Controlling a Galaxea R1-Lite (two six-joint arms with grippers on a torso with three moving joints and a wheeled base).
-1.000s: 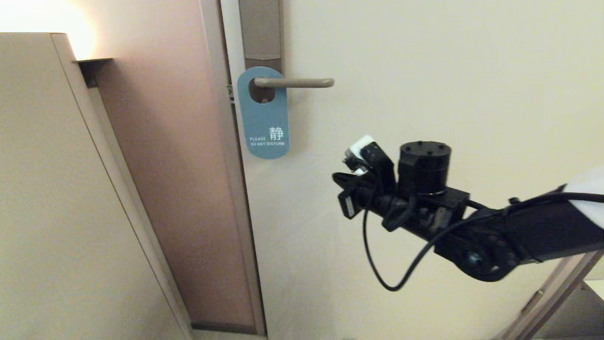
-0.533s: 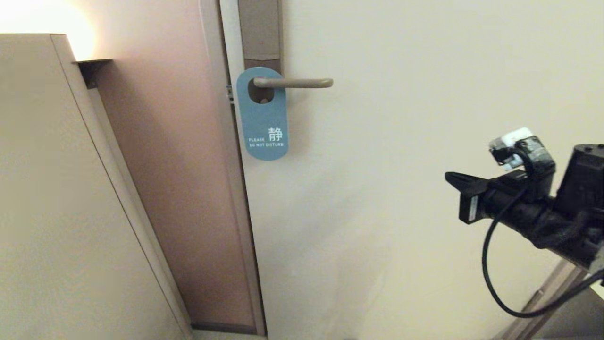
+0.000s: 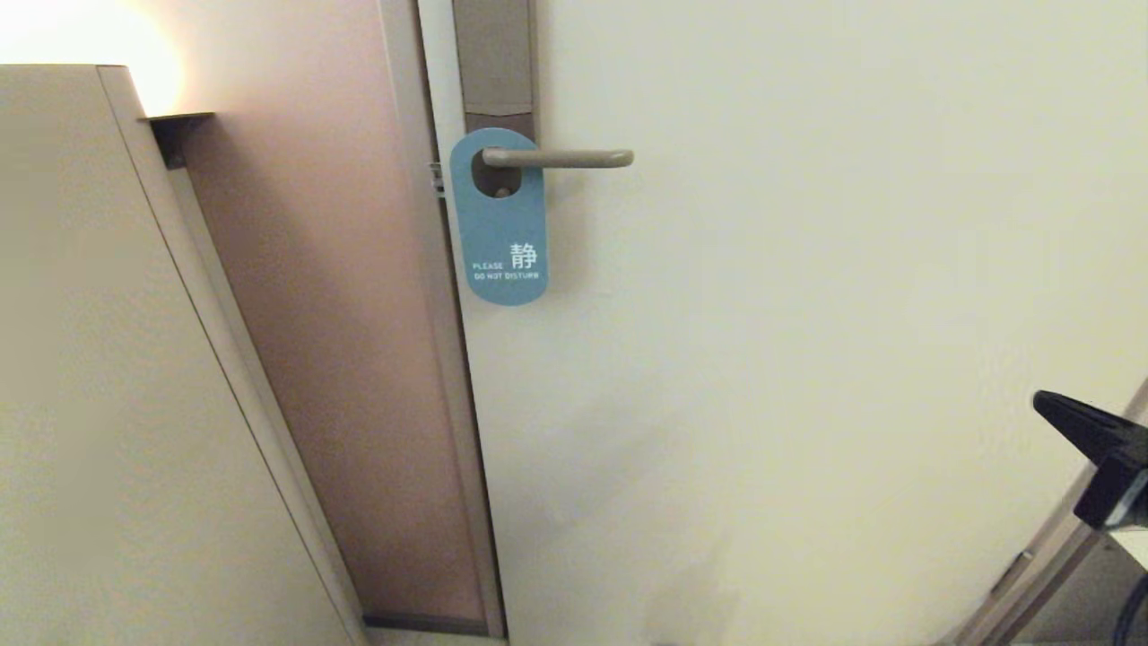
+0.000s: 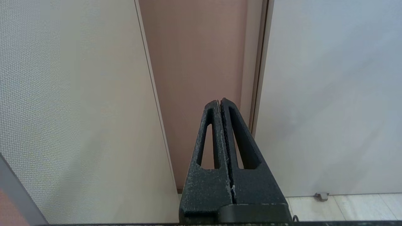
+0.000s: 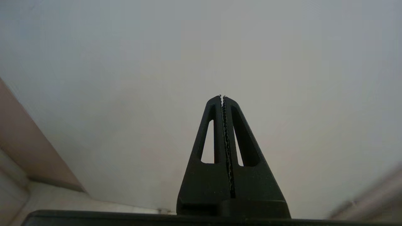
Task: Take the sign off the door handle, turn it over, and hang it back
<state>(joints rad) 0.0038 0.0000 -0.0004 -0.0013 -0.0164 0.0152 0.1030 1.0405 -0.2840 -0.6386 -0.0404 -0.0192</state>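
Smooth cream door [image 3: 807, 269] bears oblong blue sign [image 3: 500, 224].

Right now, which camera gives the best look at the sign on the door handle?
The head view: the blue sign hangs whole on the door handle, its words facing out. Neither wrist view shows it, only shut fingers and bare door.

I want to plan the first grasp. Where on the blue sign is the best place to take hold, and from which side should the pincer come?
Probably the rounded lower end of the sign, below the white lettering. It hangs flat against the door from the door handle, so only the free bottom edge offers both faces. Come from below and in front, with one finger slipped behind the sign.
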